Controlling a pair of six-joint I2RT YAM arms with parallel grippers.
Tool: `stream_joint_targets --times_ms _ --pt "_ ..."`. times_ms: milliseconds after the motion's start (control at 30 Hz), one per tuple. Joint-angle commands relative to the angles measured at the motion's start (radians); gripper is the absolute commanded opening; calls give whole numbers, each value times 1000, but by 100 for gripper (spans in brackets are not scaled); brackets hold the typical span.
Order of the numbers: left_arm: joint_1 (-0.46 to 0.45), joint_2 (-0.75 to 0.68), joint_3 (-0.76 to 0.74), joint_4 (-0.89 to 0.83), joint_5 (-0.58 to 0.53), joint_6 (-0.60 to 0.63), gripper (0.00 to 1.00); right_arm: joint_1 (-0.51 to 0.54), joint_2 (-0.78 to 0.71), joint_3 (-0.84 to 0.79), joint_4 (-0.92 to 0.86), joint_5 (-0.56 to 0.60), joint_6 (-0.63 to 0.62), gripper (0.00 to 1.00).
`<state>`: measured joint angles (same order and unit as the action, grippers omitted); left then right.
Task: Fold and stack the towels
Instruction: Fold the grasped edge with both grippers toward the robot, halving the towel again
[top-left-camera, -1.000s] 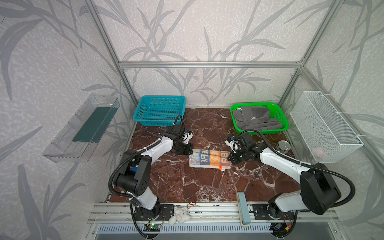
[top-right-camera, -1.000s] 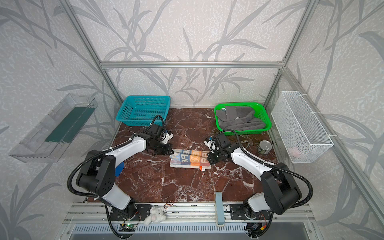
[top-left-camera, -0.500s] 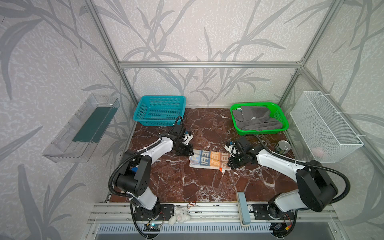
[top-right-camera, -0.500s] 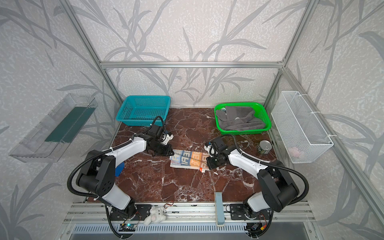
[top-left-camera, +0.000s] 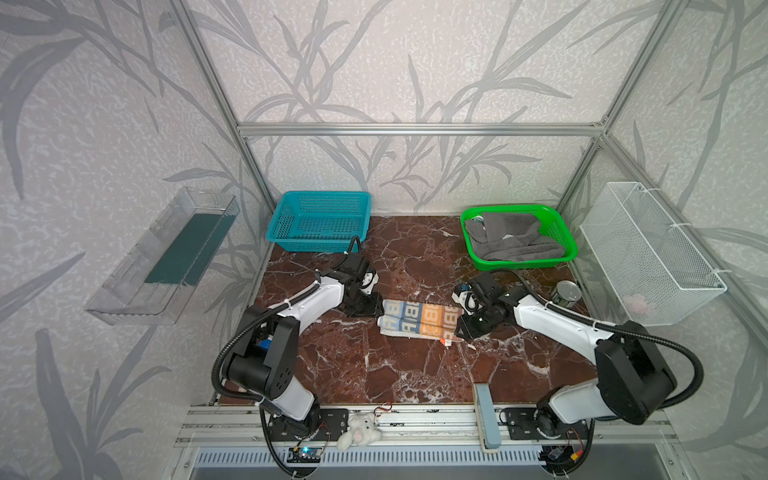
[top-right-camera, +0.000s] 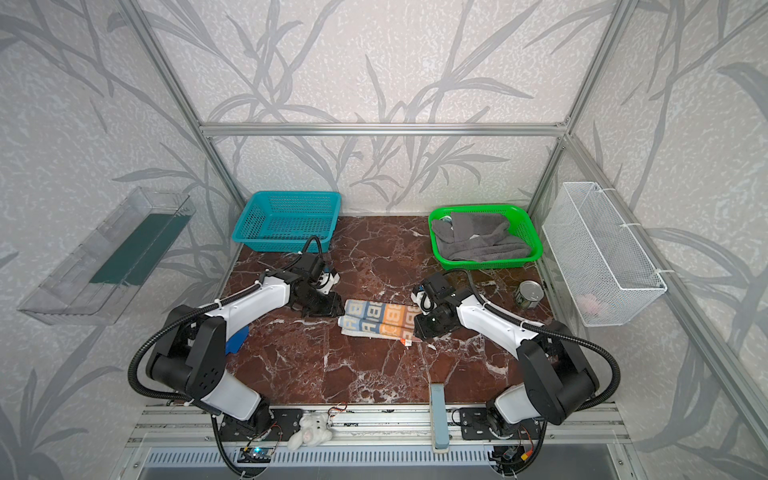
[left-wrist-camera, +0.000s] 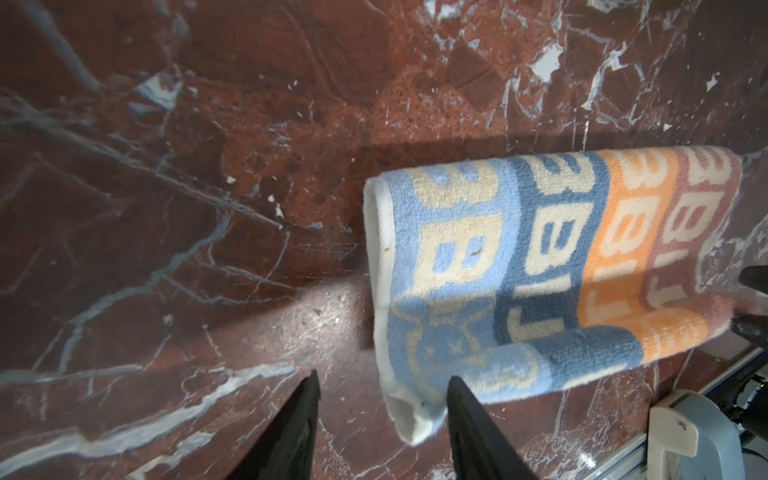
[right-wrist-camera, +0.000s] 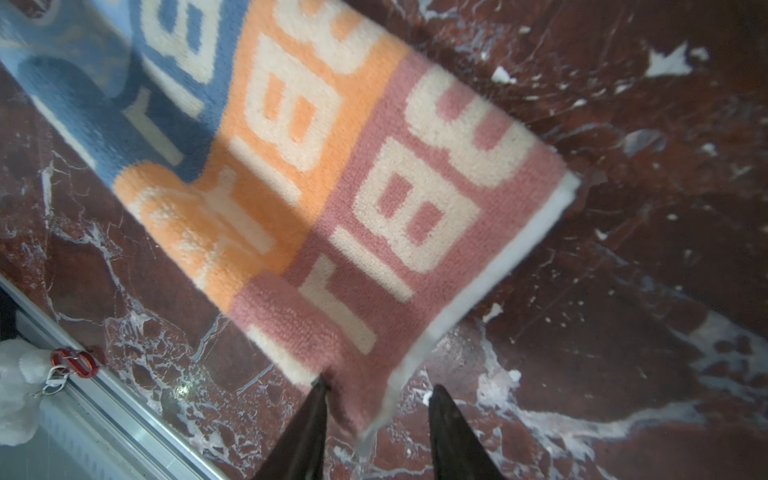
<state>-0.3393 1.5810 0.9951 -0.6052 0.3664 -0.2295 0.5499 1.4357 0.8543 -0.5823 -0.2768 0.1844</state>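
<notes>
The lettered towel (top-left-camera: 417, 324) (top-right-camera: 380, 318) lies folded into a long strip in the middle of the marble table. My left gripper (left-wrist-camera: 382, 399) stands open at its light blue end (left-wrist-camera: 449, 257), with the white corner just ahead of the jaws. At the pink end (right-wrist-camera: 395, 216), my right gripper (right-wrist-camera: 380, 388) is open and the towel's corner droops loosely between its fingers. In both top views the left gripper (top-left-camera: 365, 309) (top-right-camera: 328, 307) and the right gripper (top-left-camera: 465, 328) (top-right-camera: 424, 326) flank the strip. A grey towel (top-left-camera: 515, 241) (top-right-camera: 482, 241) lies crumpled in the green basket (top-left-camera: 567, 245).
A teal basket (top-left-camera: 320, 220) stands at the back left. A tin can (top-left-camera: 568, 293) sits by the right wall under a white wire basket (top-left-camera: 648, 253). A white plush toy (top-left-camera: 359, 430) and a grey-blue bar (top-left-camera: 486, 415) rest on the front rail.
Both grippers have opened and let go of the lettered towel's ends. The right gripper has shifted slightly toward the front edge; the folded strip has settled on the table.
</notes>
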Motion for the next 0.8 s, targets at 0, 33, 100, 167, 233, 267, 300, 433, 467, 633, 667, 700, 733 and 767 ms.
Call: stream_joint_targets --times_ms 0,33,100,167,233,267,300,433,467,633,667,700,733,767 --pt "2 -47 49 -37 -48 -14 66 2 -79 36 -36 32 -19 46" --pt "2 -47 63 -44 -54 -16 66 2 -88 42 -25 24 -22 46" --pt "2 -50 88 -50 -49 -20 66 2 -95 55 -1 -12 -24 45" --pt "2 -56 107 -37 -10 -32 66 3 -87 65 31 -56 -17 43" --pt "-1 -57 119 -3 66 -48 61 2 -60 73 67 -110 0 39" --pt "-4 -51 121 14 103 -52 58 2 -40 76 80 -135 10 35" --pt "-6 -46 119 24 132 -54 54 3 -21 78 87 -155 17 32" --pt "-10 8 94 44 172 -58 36 2 89 117 33 -152 38 25" --pt "-10 21 85 52 176 -63 33 3 120 131 5 -141 37 23" --pt "-10 77 63 71 153 -93 23 -2 225 188 -89 -46 45 19" --pt "-10 88 62 73 156 -94 22 -1 236 195 -95 -26 43 19" --pt "-10 97 59 79 156 -98 20 -2 248 202 -97 -19 40 19" --pt "-10 107 57 81 156 -100 20 -2 261 208 -98 -16 34 19" --pt "-10 116 56 79 154 -100 20 -2 265 213 -100 -13 31 19"
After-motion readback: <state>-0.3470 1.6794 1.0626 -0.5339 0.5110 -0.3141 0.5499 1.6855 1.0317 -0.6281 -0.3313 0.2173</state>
